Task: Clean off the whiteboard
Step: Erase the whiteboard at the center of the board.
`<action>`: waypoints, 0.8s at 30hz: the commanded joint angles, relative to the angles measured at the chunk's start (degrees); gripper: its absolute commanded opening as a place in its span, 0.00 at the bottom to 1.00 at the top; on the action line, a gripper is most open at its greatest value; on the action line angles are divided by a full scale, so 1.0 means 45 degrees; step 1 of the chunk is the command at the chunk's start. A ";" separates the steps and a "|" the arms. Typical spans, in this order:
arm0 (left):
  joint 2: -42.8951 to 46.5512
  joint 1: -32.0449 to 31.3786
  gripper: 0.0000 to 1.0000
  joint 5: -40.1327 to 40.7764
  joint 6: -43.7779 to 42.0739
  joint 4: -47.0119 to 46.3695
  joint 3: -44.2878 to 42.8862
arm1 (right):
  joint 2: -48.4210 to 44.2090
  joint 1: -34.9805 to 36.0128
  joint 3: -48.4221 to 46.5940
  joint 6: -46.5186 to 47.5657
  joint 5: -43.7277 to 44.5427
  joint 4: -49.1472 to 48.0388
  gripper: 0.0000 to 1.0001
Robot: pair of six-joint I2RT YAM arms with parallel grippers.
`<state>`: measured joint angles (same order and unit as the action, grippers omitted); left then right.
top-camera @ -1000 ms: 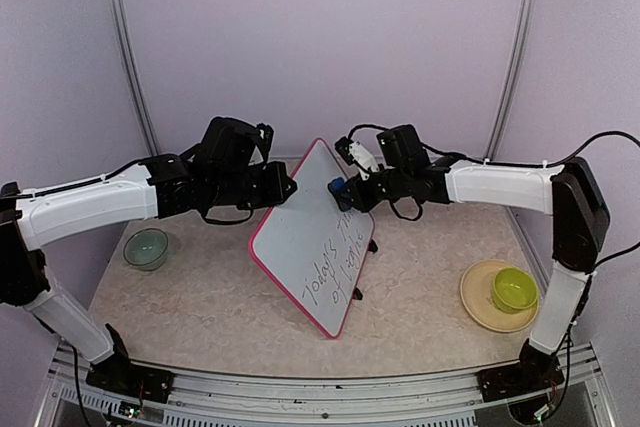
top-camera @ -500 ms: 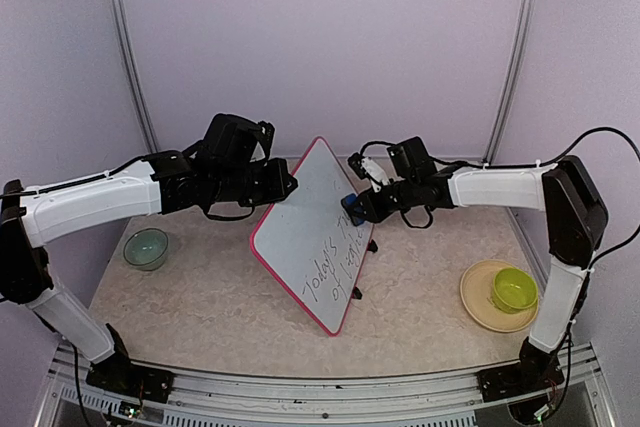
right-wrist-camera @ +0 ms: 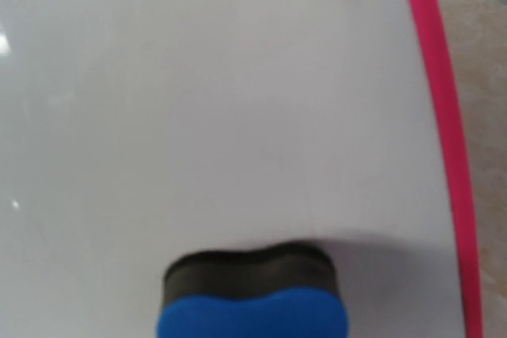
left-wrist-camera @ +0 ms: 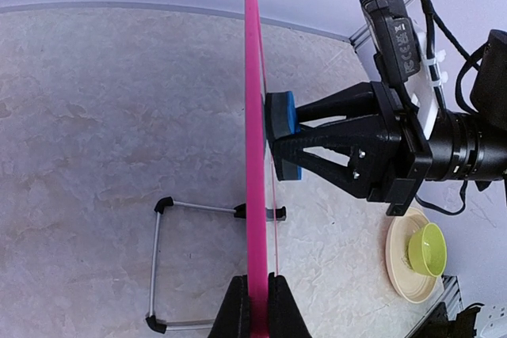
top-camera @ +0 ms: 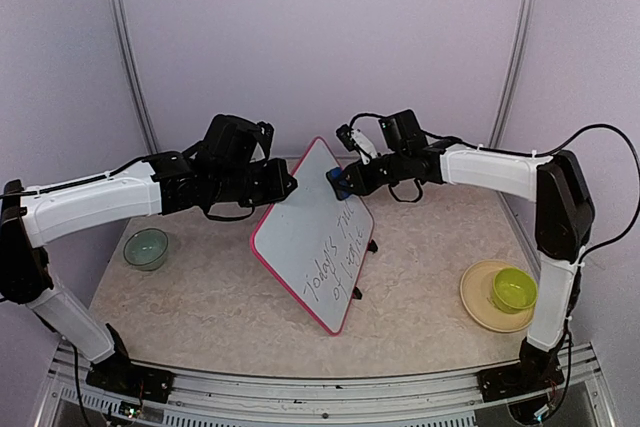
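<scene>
Right gripper (top-camera: 346, 180) has slid the eraser (top-camera: 337, 184) up the whiteboard (top-camera: 300, 237).

- Top view: taken from above and behind the arm bases, facing the back wall (top-camera: 320, 37). It is far off, so the whole table (top-camera: 200, 297) is taken in.
- Left wrist view: placed close at the rim of the whiteboard (left-wrist-camera: 255, 116), which is seen edge-on as a thin pink line. It is faced along the rim toward the table's right side.
- Right wrist view: held very near the board's white face, square-on, partly blurred.
- Shared: the eraser (left-wrist-camera: 281, 134) is caught by all three views. The yellow plate (left-wrist-camera: 397, 267) and green bowl (left-wrist-camera: 428, 248) are caught by the top and left wrist views only.
</scene>
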<state>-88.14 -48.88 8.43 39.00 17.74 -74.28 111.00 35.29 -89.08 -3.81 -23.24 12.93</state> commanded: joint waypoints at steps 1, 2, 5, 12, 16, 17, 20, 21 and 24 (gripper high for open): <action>-0.0172 -0.0134 0.00 -0.0599 -0.0522 -0.0404 0.0262 | 0.0651 -0.0051 -0.0047 -0.0195 -0.1054 0.0115 0.00; -0.0147 -0.0133 0.00 -0.0595 -0.0523 -0.0406 0.0279 | 0.0676 -0.0093 0.0154 -0.0197 -0.1132 0.0056 0.00; -0.0126 -0.0133 0.00 -0.0604 -0.0549 -0.0416 0.0290 | 0.0580 -0.0146 0.0908 -0.0156 -0.1311 -0.0141 0.00; -0.0029 -0.0133 0.00 -0.0665 -0.0567 -0.0416 0.0304 | 0.0359 -0.0200 0.2243 -0.0031 -0.1652 -0.0363 0.00; 0.0062 -0.0133 0.00 -0.0676 -0.0577 -0.0422 0.0368 | 0.0212 -0.0224 0.2614 -0.0088 -0.1726 -0.0506 0.00; 0.0101 -0.0133 0.00 -0.0668 -0.0576 -0.0430 0.0398 | 0.0194 -0.0225 0.2645 -0.0108 -0.1753 -0.0524 0.00; 0.0193 -0.0133 0.00 -0.0597 -0.0553 -0.0400 0.0472 | 0.0136 -0.0244 0.2726 -0.0119 -0.1792 -0.0397 0.00; 0.0233 -0.0133 0.00 -0.0592 -0.0561 -0.0393 0.0481 | 0.0079 -0.0244 0.2784 -0.0152 -0.1764 -0.0403 0.00; 0.0348 -0.0133 0.00 -0.0568 -0.0516 -0.0420 0.0626 | -0.0096 -0.0244 0.3420 -0.0336 -0.1710 -0.0694 0.00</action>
<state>-87.50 -48.60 8.29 39.57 17.10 -73.12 109.82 33.08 -78.52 -4.25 -29.93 5.43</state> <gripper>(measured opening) 0.049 0.228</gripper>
